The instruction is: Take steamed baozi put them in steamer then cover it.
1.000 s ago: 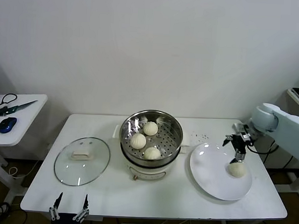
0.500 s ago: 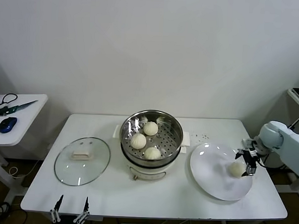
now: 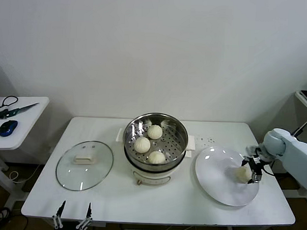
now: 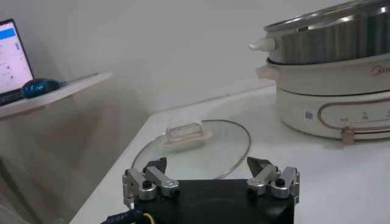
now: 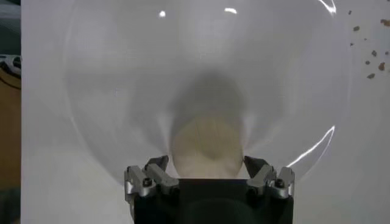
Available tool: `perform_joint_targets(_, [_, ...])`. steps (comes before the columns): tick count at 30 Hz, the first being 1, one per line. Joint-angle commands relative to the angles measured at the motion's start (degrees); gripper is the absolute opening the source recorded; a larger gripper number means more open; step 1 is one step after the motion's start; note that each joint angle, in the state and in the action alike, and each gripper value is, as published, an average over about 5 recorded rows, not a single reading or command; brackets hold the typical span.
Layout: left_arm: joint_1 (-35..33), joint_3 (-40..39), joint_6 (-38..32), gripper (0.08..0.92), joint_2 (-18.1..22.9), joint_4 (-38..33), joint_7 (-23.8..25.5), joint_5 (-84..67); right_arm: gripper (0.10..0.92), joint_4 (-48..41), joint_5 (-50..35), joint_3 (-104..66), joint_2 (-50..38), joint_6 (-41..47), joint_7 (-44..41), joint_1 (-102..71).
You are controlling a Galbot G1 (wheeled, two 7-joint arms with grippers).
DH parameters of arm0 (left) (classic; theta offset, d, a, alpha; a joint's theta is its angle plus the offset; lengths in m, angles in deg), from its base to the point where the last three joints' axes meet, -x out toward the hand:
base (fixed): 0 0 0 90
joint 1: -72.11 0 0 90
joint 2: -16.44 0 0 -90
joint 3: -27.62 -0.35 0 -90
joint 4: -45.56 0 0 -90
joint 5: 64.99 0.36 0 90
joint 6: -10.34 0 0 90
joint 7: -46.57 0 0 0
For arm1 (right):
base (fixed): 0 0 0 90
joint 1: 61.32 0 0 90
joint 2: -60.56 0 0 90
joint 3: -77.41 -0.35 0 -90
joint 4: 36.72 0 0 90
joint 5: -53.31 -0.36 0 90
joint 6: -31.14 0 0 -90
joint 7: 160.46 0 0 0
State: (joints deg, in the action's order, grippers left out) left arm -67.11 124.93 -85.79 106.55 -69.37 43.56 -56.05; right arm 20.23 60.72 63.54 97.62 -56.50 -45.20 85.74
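Observation:
Three steamed baozi (image 3: 142, 144) lie on the perforated tray of the steamer (image 3: 181, 130) at mid-table. A fourth baozi (image 3: 241, 173) rests on the white plate (image 3: 219, 186) to the right. My right gripper (image 3: 249, 172) is down around it; in the right wrist view the baozi (image 5: 207, 143) sits between the jaws of the right gripper (image 5: 208, 163), which stand open close against its sides. The cover (image 3: 84, 165), a glass lid with a cream handle, lies flat left of the steamer. My left gripper (image 3: 73, 213) waits open at the table's front edge, facing the cover (image 4: 201, 152).
A side table (image 3: 20, 139) at the far left carries a blue mouse (image 3: 7, 127) and scissors. Dark crumbs (image 3: 208, 140) dot the tabletop behind the plate. The steamer's white base (image 4: 329, 103) rises beside the left arm's outlook.
My right gripper dropped from above the plate down to the baozi and now brackets it, its jaws still open. The left arm stayed put.

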Motion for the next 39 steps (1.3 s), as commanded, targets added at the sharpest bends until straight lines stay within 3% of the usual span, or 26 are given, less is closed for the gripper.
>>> perform_joint_targets(1, [0.1, -0.2, 0.1, 0.823, 0.0, 0.1, 0.0, 0.2, 0.777, -1.2, 0.4, -0.6, 0.9, -0.2, -0.2, -0.8])
perform_joint_targets(5, [0.1, -0.3, 0.1, 0.823, 0.0, 0.1, 0.0, 0.3, 0.722, -1.2, 0.0, -0.2, 0.9, -0.3, -0.2, -0.2])
perform_joint_targets(12, [0.0, -0.5, 0.0, 0.823, -0.1, -0.1, 0.0, 0.3, 0.7, 0.1, -4.5, 3.4, -0.1, 0.4, 0.0, 3.1])
perform_joint_targets(20, [0.4, -2.4, 0.0, 0.823, -0.1, -0.4, 0.2, 0.4, 0.704, 3.3, -25.3, 25.3, 1.8, 5.1, 1.2, 28.0])
perform_joint_targets(31, [1.1, -3.4, -0.1, 0.823, -1.0, -1.9, 0.9, -0.3, 0.704, 4.3, -52.7, 51.1, 16.8, 8.9, 2.0, 55.4])
perform_joint_targets(39, [2.3, -6.8, 0.9, 0.823, -2.1, -3.5, 1.3, 1.7, 0.704, 5.7, -60.2, 57.2, 27.6, 10.9, 3.1, 58.7])
